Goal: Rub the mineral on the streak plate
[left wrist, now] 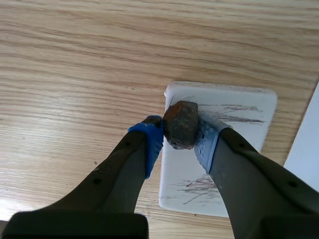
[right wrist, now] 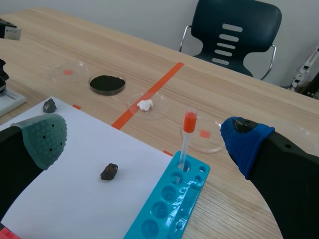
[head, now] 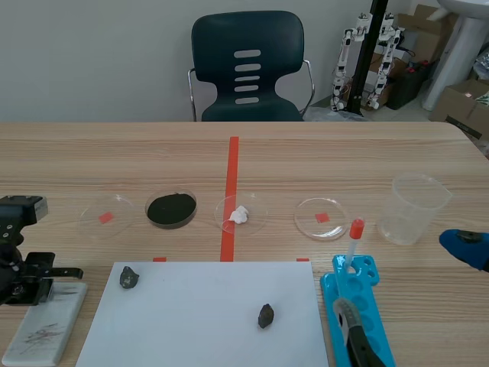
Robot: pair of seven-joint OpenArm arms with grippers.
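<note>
My left tool [left wrist: 178, 142] pinches the brown mineral [left wrist: 180, 123], holding it over the edge of the white streak plate [left wrist: 246, 107] that lies just under the tool. I think the rubbing step is in hand; next I must press the mineral down and drag it across the plate

Wooden table [head: 344, 153] had a white paper sheet [head: 199, 321] up front, streak plate [head: 46, 332] just left of it, four petri dishes [head: 321, 218] lined up behind, clear plastic cup [head: 415, 208] and turquoise tube rack [head: 376, 310] off right
</note>
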